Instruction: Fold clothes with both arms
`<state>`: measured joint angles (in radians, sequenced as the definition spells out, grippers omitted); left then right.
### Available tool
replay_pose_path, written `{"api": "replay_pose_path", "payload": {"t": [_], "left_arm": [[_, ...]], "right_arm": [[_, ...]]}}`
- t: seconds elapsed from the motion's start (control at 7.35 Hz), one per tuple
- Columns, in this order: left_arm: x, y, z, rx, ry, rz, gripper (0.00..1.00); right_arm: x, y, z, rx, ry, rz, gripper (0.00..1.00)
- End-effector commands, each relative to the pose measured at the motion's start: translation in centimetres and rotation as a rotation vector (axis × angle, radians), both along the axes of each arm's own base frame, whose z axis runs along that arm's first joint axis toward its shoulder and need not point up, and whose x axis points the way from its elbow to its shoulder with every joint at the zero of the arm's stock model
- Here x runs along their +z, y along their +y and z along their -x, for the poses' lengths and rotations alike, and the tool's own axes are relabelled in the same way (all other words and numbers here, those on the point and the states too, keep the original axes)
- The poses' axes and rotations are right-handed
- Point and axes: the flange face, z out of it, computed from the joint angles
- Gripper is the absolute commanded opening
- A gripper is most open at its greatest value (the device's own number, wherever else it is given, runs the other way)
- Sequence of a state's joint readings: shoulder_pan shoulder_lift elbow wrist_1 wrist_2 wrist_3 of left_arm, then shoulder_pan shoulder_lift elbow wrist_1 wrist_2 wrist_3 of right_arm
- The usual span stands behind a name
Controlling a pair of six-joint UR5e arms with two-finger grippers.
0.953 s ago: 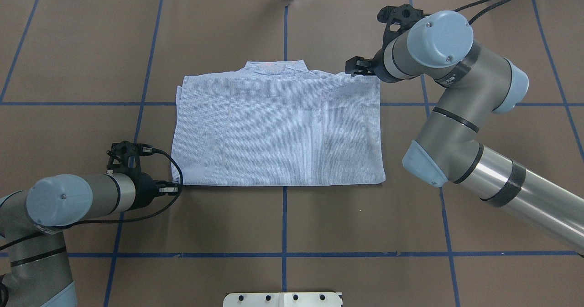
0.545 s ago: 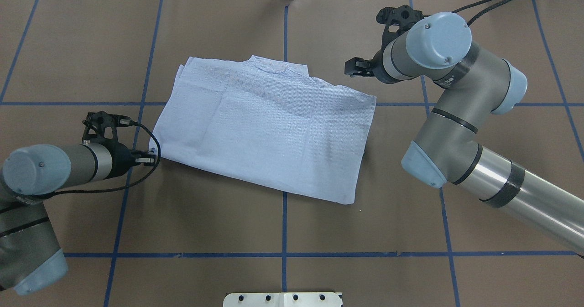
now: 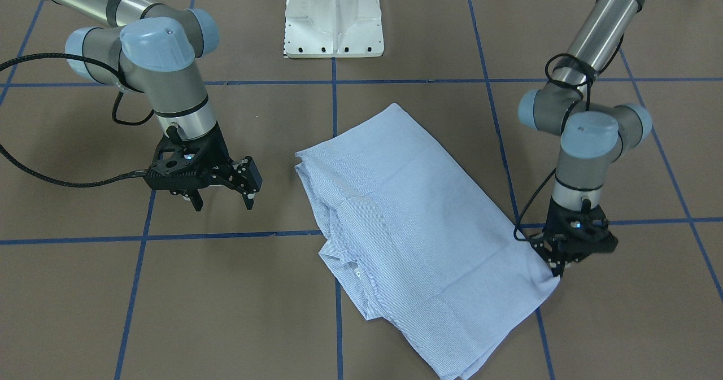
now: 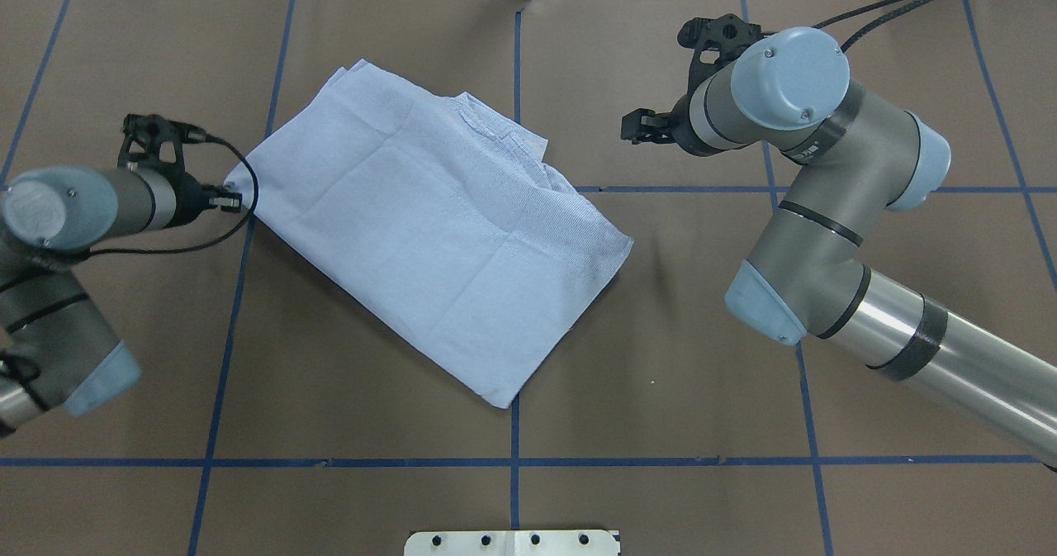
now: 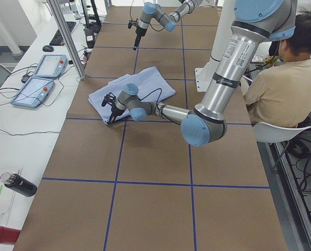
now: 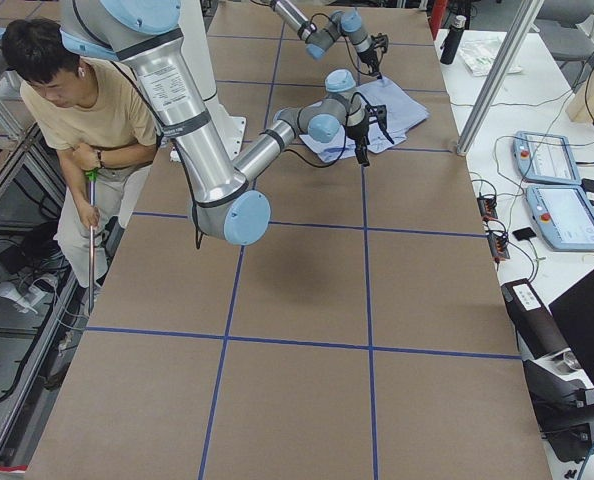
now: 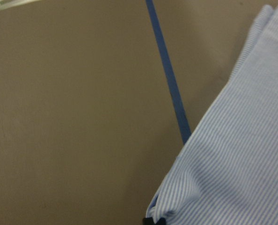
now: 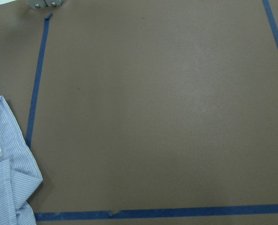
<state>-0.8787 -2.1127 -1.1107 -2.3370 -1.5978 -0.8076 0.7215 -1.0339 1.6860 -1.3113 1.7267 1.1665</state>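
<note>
The clothes are one folded light blue striped shirt [image 4: 429,234] that lies askew on the brown table, collar [image 4: 504,130] towards the far side. My left gripper [image 4: 234,201] is shut on the shirt's left corner, low over the table; the same pinch shows in the front-facing view at the left gripper [image 3: 556,271]. The left wrist view shows that bunched corner of the shirt [image 7: 176,197] at the bottom edge. My right gripper [image 4: 634,126] hangs open and empty [image 3: 223,202], well apart from the shirt. The right wrist view catches only the shirt's collar with its white label [image 8: 5,178].
The white pedestal base [image 3: 333,18] stands at the robot's side of the table. Blue tape lines [image 4: 514,358] grid the brown surface. A seated person [image 5: 281,78] is beside the robot. Two control tablets [image 5: 40,78] and bottles [image 5: 17,184] lie on the side bench.
The left gripper has dragged its shirt corner to the far left, swinging the whole shirt clockwise and away from the right gripper. The right gripper has barely moved and stays open.
</note>
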Motion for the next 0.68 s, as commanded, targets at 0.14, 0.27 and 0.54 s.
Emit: {"api": "replay_pose_path", "payload": {"t": [0.14, 0.27, 0.54], "left_arm": [[-2.8, -7.2, -1.8, -0.015, 0.0, -0.038, 0.48], [-5.9, -6.8, -0.2, 0.032, 0.017, -0.118, 0.99], [-5.5, -1.3, 2.9, 0.119, 0.109, -0.132, 1.0]], "right_arm": [[-0.9, 0.9, 1.3, -0.004, -0.02, 0.004, 1.0], [-2.3, 1.6, 2.5, 0.03, -0.062, 0.041, 1.0], [-6.5, 6.3, 8.5, 0.142, -0.129, 0.123, 1.0]]}}
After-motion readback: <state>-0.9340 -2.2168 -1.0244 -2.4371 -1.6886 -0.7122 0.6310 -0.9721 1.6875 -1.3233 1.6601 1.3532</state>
